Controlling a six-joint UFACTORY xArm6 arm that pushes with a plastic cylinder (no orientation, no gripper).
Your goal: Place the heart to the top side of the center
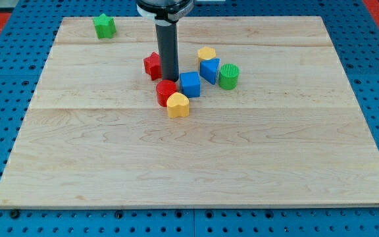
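Yellow heart [177,105] sits near the middle of the bench [196,164], slightly toward the far edge and a touch left of centre, touching a red round block [166,91] on its far-left side. My tip [170,79] is down on the bench just behind that red round block, wedged between a red block [152,65] on the left and a blue cube [190,84] on the right. The tool is a plain rod with no jaws, so it holds nothing and only pushes.

Further right in the cluster: a blue wedge-like block [210,70], a yellow block [206,54] behind it, a green cylinder [229,76]. A green star-ish block [104,26] sits alone near the far-left corner.

Risks, as I judge them:
- Tip is on the far side of the heart; pushing from here would send it toward the near edge, the wrong way.
- Red round block lies between tip and heart, so any push moves both.
- Routing round to the near side may clip the blue cube or red block and scatter the cluster.
- Heart's curved sides may let it slip off the tip.
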